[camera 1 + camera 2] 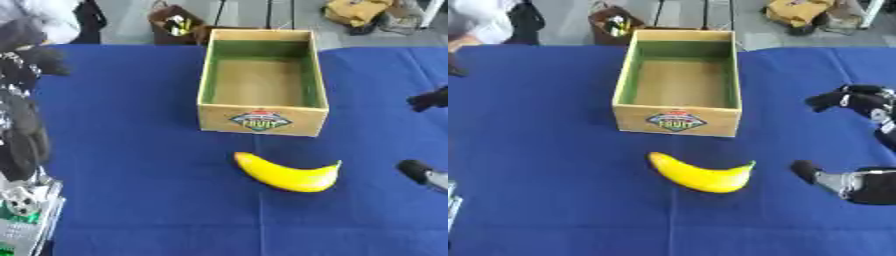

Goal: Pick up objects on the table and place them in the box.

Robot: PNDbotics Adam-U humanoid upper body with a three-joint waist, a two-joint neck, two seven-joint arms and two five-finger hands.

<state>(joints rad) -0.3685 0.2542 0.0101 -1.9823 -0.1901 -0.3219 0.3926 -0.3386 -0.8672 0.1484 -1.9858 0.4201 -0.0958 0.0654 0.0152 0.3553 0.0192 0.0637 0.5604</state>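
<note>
A yellow banana (287, 173) lies on the blue tablecloth, just in front of the box. The wooden box (262, 121) has green inner walls, a fruit label on its front and nothing inside. My right hand (868, 185) hovers to the right of the banana, open, with its fingers (855, 100) spread far from the thumb (808, 171) and nothing held. My left hand (22, 135) shows as a dark blurred shape at the left edge, well away from the banana and the box.
The blue table (131, 150) stretches wide to the left of the box and in front of the banana. Beyond its far edge stand a brown bag (175, 25) and other clutter on the floor.
</note>
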